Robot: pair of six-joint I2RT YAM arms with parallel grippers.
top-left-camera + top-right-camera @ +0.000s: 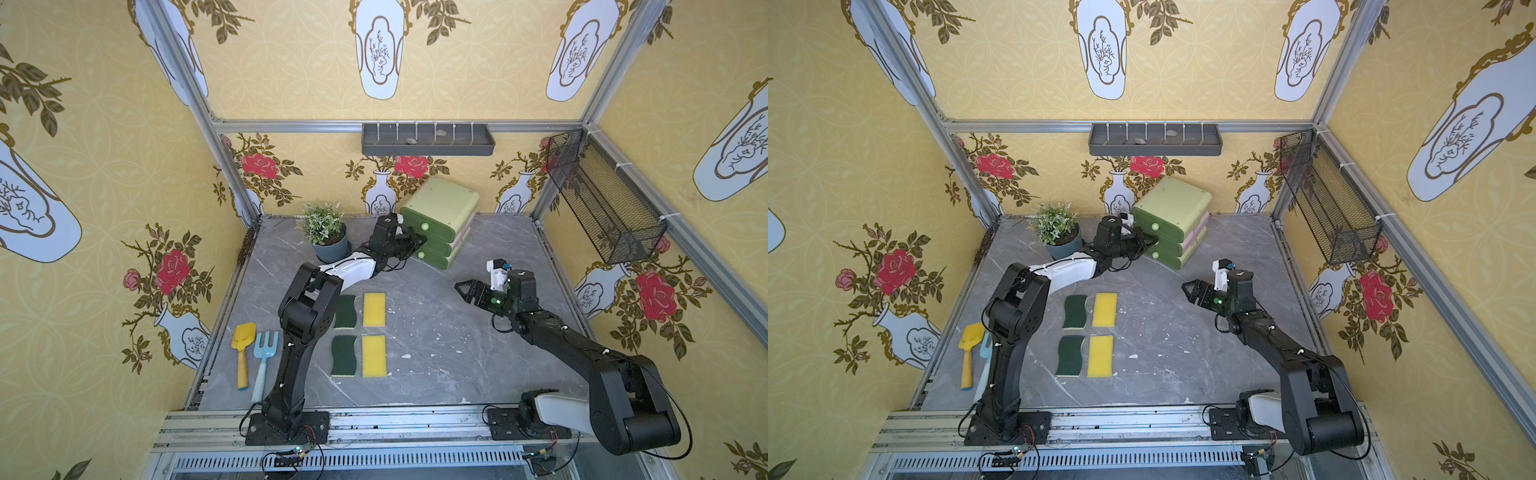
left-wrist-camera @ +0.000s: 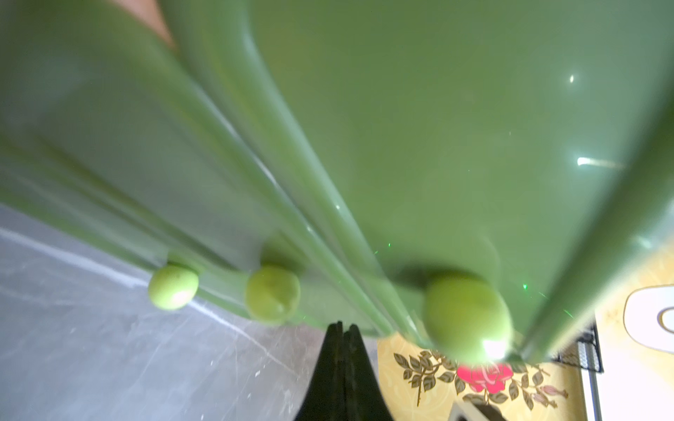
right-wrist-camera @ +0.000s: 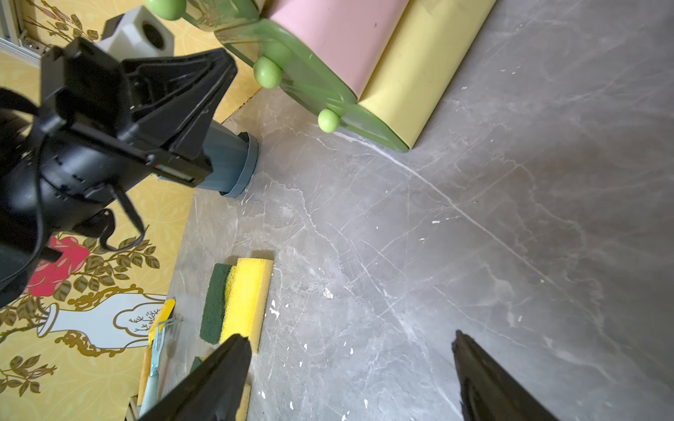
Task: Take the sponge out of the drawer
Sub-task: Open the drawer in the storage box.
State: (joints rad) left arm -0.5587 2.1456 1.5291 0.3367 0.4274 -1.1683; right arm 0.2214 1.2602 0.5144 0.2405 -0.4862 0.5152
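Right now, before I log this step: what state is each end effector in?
Left end effector: closed, holding nothing.
Right end effector: open, empty.

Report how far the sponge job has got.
Done: nothing yet; all three drawers of the drawer unit look shut. In hand: the left end effector, shut, is at the knobs, gripping none. Left: open a drawer, lift out the sponge; right end effector hovers open.

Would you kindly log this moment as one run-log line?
left gripper shut at drawers | right gripper open, empty | four sponges on table
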